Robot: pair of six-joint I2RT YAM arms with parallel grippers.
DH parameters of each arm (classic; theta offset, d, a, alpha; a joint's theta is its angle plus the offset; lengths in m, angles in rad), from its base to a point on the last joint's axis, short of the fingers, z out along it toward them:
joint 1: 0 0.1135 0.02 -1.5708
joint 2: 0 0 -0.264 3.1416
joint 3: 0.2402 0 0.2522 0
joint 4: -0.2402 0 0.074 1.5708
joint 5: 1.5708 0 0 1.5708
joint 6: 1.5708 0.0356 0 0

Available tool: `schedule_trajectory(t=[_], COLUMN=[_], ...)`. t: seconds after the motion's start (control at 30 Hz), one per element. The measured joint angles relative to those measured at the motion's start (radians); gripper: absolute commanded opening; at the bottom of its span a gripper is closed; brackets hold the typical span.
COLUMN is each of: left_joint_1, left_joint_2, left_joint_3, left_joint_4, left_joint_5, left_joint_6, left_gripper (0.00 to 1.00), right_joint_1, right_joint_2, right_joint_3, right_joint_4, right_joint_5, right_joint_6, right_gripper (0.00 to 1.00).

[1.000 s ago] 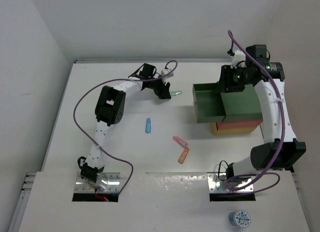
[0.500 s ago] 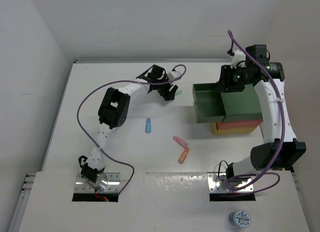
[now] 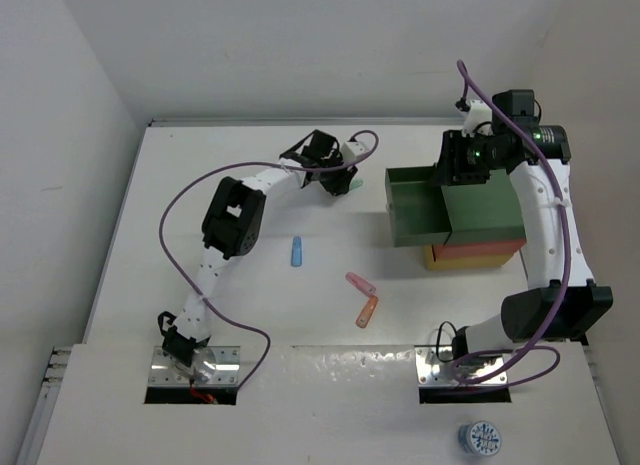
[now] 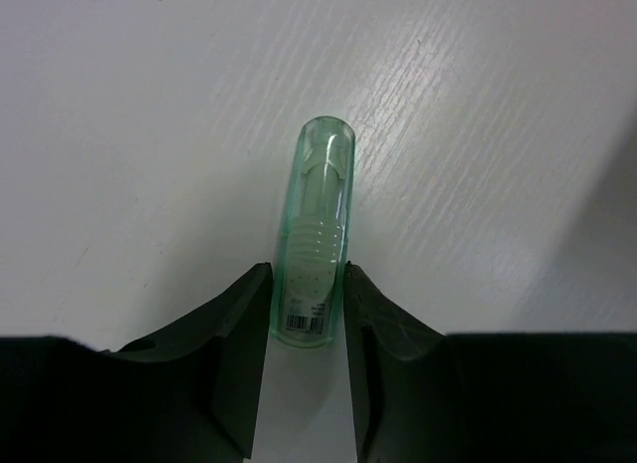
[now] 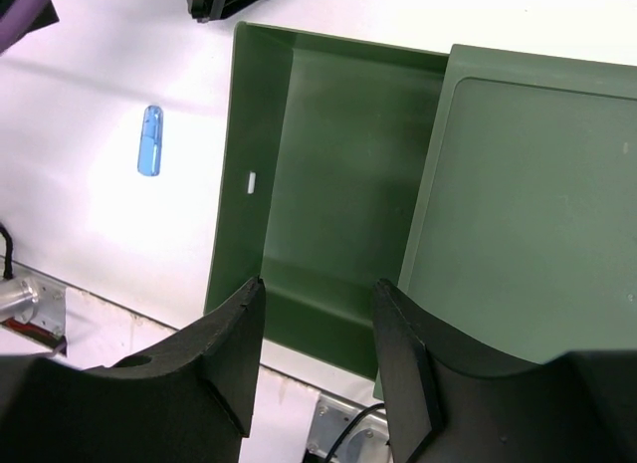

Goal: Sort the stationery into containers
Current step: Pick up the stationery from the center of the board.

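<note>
Because the marker looks light, stiff and slick, my left gripper pinches it square across its labelled end.

A clear-capped mint green marker lies flat at the table's 12 o'clock. A blue marker lies toward 9. The pink marker and orange marker seemingly touch at 6. At 3, the green tray juts toward 9 over the red-orange tray and yellow tray.

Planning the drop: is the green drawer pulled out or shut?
Pulled out: the green drawer juts past its cover, bare floor showing.
</note>
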Motion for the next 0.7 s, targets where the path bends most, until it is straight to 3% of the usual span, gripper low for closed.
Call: schedule_trajectory(t=[0.13, 0.27, 0.5, 0.6, 0.7], left_joint_1=[-0.01, -0.012, 0.046, 0.066, 0.064], left_joint_2=[-0.014, -0.098, -0.435, -0.597, -0.742], left_joint_3=[-0.031, -0.186, -0.747, -0.854, -0.843], left_joint_4=[0.024, 0.097, 0.337, 0.382, 0.425], left_joint_5=[-0.022, 0.003, 0.183, 0.198, 0.218], left_joint_6=[-0.007, -0.057, -0.346, -0.447, -0.53], left_gripper=[0.26, 0.17, 0.06, 0.04, 0.01], right_joint_1=[0.0, 0.004, 0.073, 0.097, 0.126], right_joint_2=[-0.01, -0.025, -0.077, -0.102, -0.118], right_joint_3=[0.0, 0.0, -0.034, -0.065, -0.094], right_joint_4=[0.001, 0.009, 0.109, 0.177, 0.26], right_joint_5=[0.0, 0.0, -0.003, -0.006, -0.005], right_joint_6=[0.007, 0.02, 0.094, 0.158, 0.24], right_gripper=[0.48, 0.52, 0.62, 0.62, 0.61])
